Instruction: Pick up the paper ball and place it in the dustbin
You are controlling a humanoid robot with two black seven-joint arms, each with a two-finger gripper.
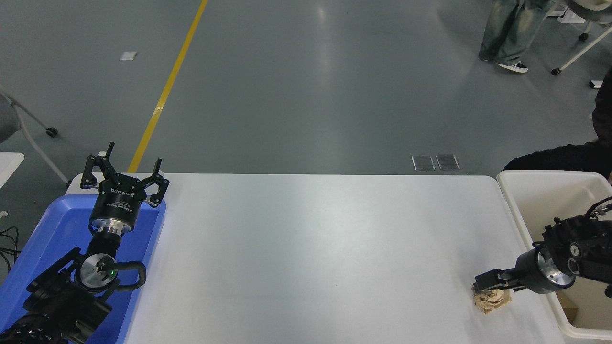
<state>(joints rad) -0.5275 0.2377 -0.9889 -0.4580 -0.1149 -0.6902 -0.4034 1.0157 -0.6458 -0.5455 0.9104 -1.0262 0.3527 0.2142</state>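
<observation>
Paper ball (492, 301), tan and crumpled, lies on the white table (306, 248) near its front right corner, just beside the dustbin (535, 191). The right gripper (488, 283) reaches in low from the right edge, across the bin's near rim, and sits directly on top of the ball, covering its upper part. Its black fingers (487, 278) point left, and they touch or nearly touch the paper; from this high angle it is not possible to tell whether they are spread around the ball or pinching it. The ball rests on the table surface.

The dustbin is a large cream-white box with a thick rounded rim, standing against the table's right side.

At the lower left, the left gripper (125, 177) is parked above a shallow blue tray (43, 248), its fingers spread wide and holding nothing.

Beyond the table is a grey floor with a yellow line (167, 86). A person's legs (509, 33) show at the top right.
</observation>
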